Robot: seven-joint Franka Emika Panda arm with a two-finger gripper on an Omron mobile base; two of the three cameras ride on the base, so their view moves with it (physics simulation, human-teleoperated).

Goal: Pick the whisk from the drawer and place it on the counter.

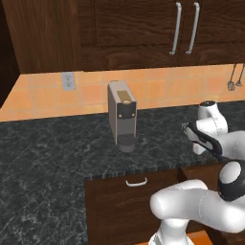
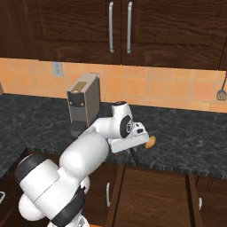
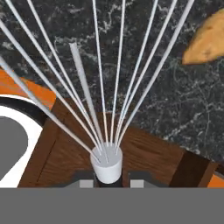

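Note:
My gripper is shut on the whisk, holding it just below its pale collar. The thin silvery wires fan up and away across the hand view. Behind the wires lies the black speckled counter, and under the collar is the brown wood of the open drawer. In the right base view the gripper hangs at the counter's front edge, above the open drawer. In the left base view the gripper sits over the counter at the right.
A small orange-tan lump lies on the counter just right of the hand. A grey coffee machine stands at the back left. Utensils hang on the backsplash. A closed drawer front with a curved handle is below.

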